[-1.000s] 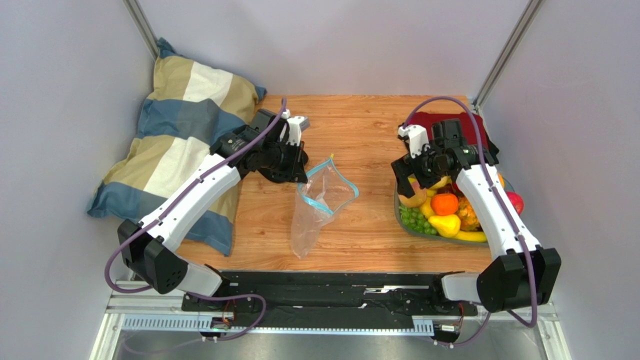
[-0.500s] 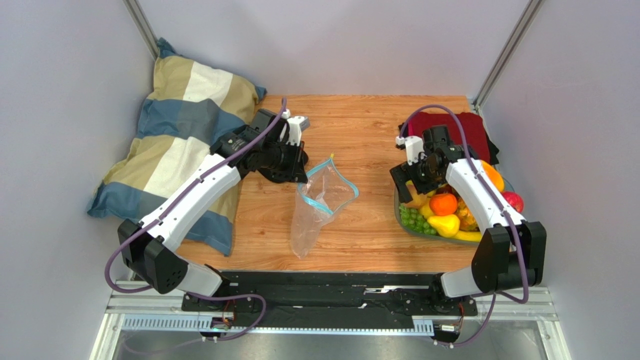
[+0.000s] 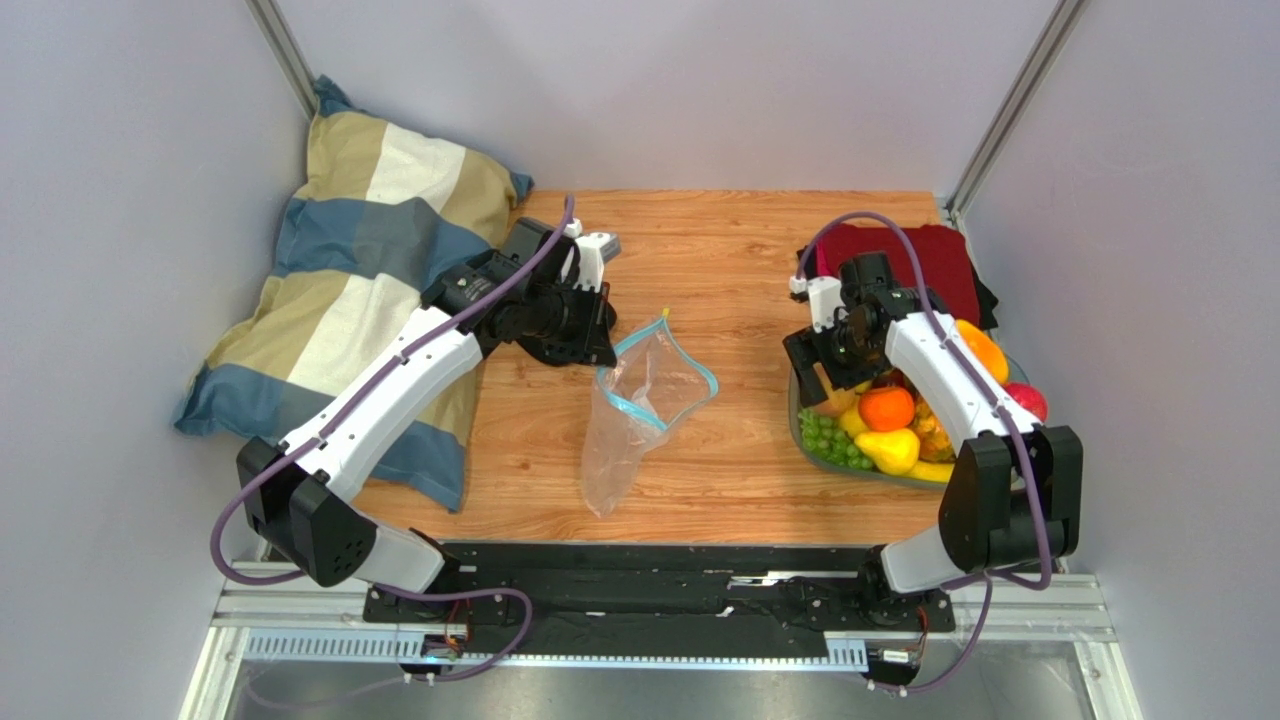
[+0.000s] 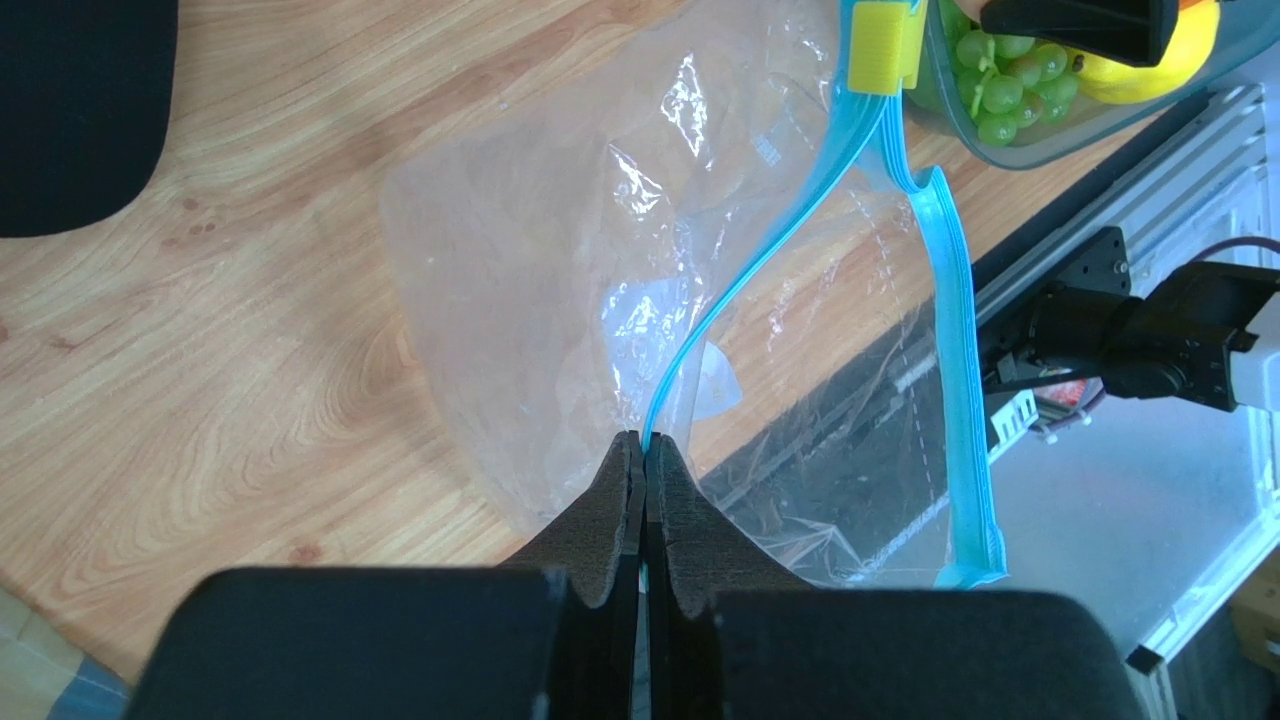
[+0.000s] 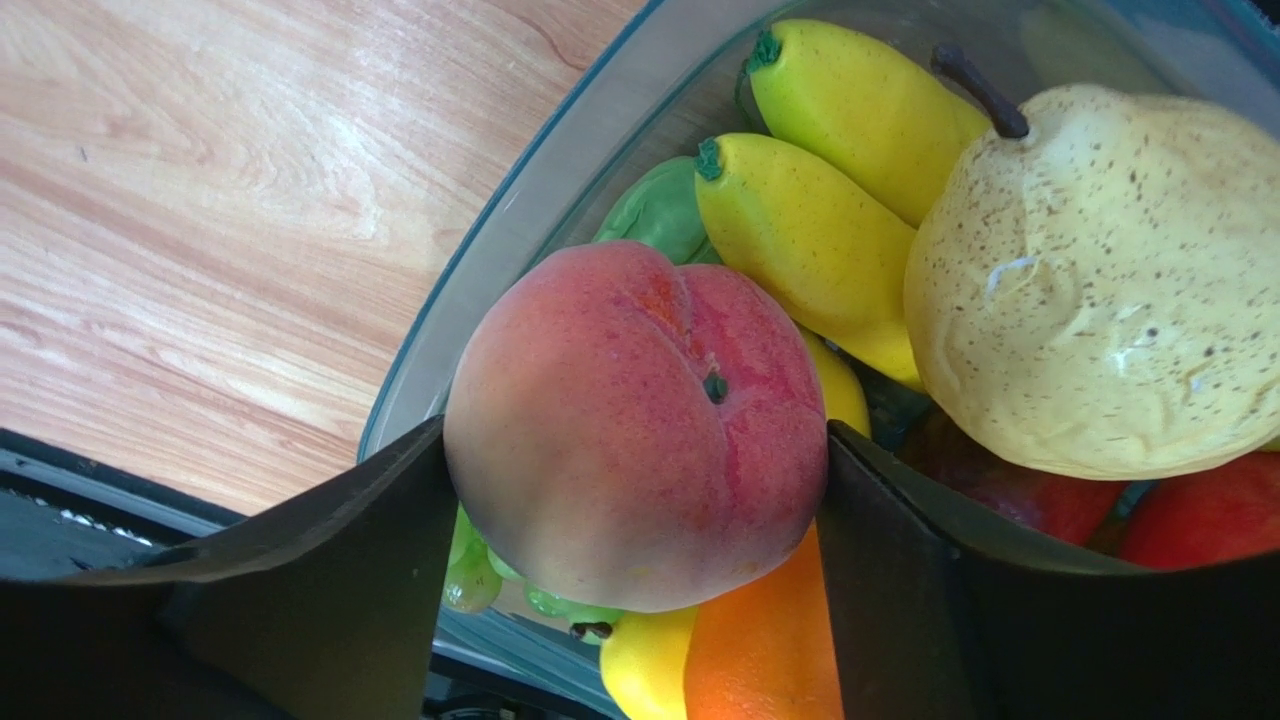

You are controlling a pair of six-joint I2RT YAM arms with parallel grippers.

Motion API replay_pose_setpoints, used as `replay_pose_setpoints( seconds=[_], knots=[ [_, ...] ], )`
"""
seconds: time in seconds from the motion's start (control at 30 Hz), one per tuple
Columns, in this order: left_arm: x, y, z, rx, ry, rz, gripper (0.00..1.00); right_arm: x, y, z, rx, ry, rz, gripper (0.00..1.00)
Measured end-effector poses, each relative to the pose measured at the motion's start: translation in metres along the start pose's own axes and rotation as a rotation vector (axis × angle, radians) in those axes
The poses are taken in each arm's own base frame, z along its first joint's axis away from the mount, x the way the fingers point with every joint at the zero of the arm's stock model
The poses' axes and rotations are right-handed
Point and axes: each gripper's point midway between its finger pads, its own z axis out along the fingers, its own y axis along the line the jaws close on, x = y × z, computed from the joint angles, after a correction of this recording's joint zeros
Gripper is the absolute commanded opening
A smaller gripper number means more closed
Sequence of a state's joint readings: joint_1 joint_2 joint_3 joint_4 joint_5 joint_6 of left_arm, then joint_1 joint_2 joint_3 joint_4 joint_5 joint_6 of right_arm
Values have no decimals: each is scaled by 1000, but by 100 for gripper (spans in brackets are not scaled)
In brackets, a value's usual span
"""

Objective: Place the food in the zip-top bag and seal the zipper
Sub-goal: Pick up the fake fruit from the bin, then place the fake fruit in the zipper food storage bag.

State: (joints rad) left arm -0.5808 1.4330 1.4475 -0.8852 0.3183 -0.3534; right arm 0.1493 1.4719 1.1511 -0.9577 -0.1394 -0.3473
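The clear zip-top bag [image 3: 639, 413] lies in the middle of the table with its mouth held up and open. My left gripper [image 3: 601, 348] is shut on the light-blue zipper strip [image 4: 759, 278] at the near rim of the mouth; the strip's yellow end [image 4: 882, 48] shows farther along. My right gripper [image 3: 831, 375] is over the grey tray [image 3: 804, 432], its fingers [image 5: 353, 563] closed against both sides of the pink-yellow peach [image 5: 639, 420]. Bananas [image 5: 812, 225], a yellow pear [image 5: 1097, 278], green grapes [image 3: 827, 438] and an orange [image 3: 888, 407] lie in the tray.
A striped pillow [image 3: 353, 285] lies at the left under the left arm. A dark red cloth [image 3: 924, 255] lies behind the tray at the back right. Bare wooden table [image 3: 721, 270] lies between the bag and the tray.
My right gripper has moved slightly toward the near side over the tray and sits lower among the fruit. The left gripper and the bag have not moved.
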Motion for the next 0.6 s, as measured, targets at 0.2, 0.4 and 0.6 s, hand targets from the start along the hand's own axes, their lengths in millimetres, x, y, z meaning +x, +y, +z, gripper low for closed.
replay_pose_setpoints(
  seconds=[0.2,0.4,0.6],
  knots=[
    [1,-3,0,19,6,0,0,-24,11,-28,-54,-82,-6,54],
    [2,-8,-1,46,11,2,0,-81,52,-104,-239,-366,-69,52],
    [1,-19,-2,109,15,9,0,-113,124,-177,-525,-559,-231,50]
  ],
)
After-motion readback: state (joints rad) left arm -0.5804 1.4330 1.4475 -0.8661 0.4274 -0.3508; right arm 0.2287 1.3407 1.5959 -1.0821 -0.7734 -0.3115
